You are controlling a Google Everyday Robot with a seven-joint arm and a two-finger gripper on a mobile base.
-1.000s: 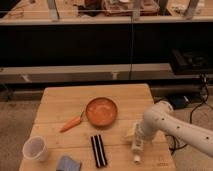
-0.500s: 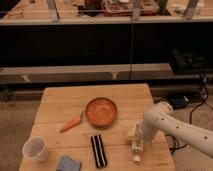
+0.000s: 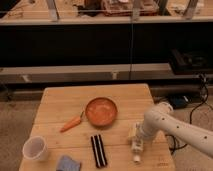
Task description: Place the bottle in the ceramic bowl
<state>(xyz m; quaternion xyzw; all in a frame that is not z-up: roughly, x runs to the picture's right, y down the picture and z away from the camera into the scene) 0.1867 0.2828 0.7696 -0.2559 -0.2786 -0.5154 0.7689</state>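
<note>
My gripper (image 3: 138,140) is down on top of the bottle (image 3: 135,151), which lies flat on the wooden table (image 3: 60,100) near the front right corner. It's probably touching, but the view is poor. Can't tell if the gripper is apart or clamped. The ceramic bowl (image 3: 101,111) sits apart, up-left of the bottle.

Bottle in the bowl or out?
Out. The bottle lies flat on the table, apart from the ceramic bowl, with the hand directly over it.
</note>
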